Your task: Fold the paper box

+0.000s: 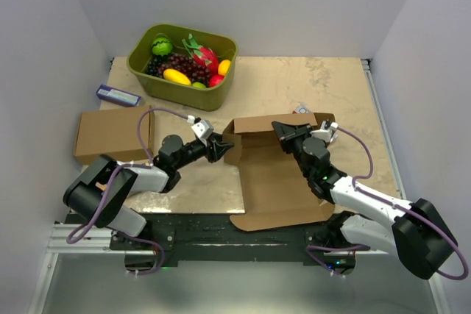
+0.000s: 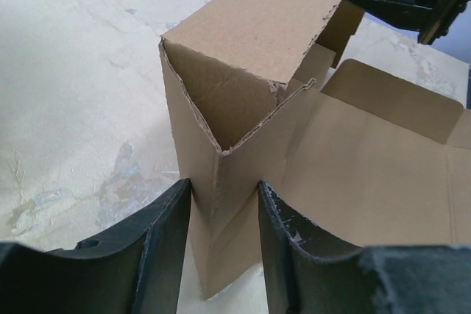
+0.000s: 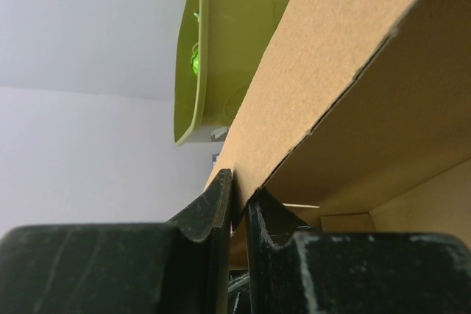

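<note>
Mid-table: plain brown die-cut cardboard mailer box (image 1: 272, 182), base flat, far wall + left corner raised. On far wall the right gripper (image 1: 283, 131) is clamped tight on the edge. At the raised corner the left gripper (image 1: 219, 148) straddles the fold; can't tell if it's squeezing. Around: 1 closed brown cardboard box (image 1: 114, 134) far left, 1 green plastic tub of fruit (image 1: 182, 68) at back, 1 small blue carton (image 1: 118, 95) betw. them, all apart from the mailer. Cardboard boxes: 2 total.
</note>
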`<action>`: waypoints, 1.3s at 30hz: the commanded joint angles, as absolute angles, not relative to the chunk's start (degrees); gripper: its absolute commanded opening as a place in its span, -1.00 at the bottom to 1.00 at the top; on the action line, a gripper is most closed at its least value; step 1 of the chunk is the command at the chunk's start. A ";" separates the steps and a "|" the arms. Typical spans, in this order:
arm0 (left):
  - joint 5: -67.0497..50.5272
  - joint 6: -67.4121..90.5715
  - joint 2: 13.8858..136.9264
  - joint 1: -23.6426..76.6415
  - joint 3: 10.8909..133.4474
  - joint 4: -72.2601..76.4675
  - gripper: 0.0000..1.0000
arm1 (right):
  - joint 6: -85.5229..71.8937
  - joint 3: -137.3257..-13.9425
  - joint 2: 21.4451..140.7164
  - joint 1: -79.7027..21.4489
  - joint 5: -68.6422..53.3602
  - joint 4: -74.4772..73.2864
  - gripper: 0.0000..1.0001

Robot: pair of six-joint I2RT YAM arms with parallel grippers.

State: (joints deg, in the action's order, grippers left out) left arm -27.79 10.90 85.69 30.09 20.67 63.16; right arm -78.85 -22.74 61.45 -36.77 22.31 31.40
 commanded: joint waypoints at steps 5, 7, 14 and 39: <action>-14.95 10.55 86.49 33.31 22.33 65.92 -0.25 | -76.46 -23.12 62.40 -37.35 21.53 29.00 -0.74; -11.53 10.55 86.14 34.01 22.15 66.09 -0.29 | -76.64 -23.03 62.40 -37.44 21.62 29.09 -0.74; 4.01 5.54 84.03 39.37 22.41 63.46 -0.30 | -76.82 -23.03 62.84 -37.35 21.27 29.44 -0.73; 21.52 5.10 94.92 47.37 30.41 69.78 -0.43 | -77.08 -22.15 62.84 -37.44 20.74 30.15 -0.73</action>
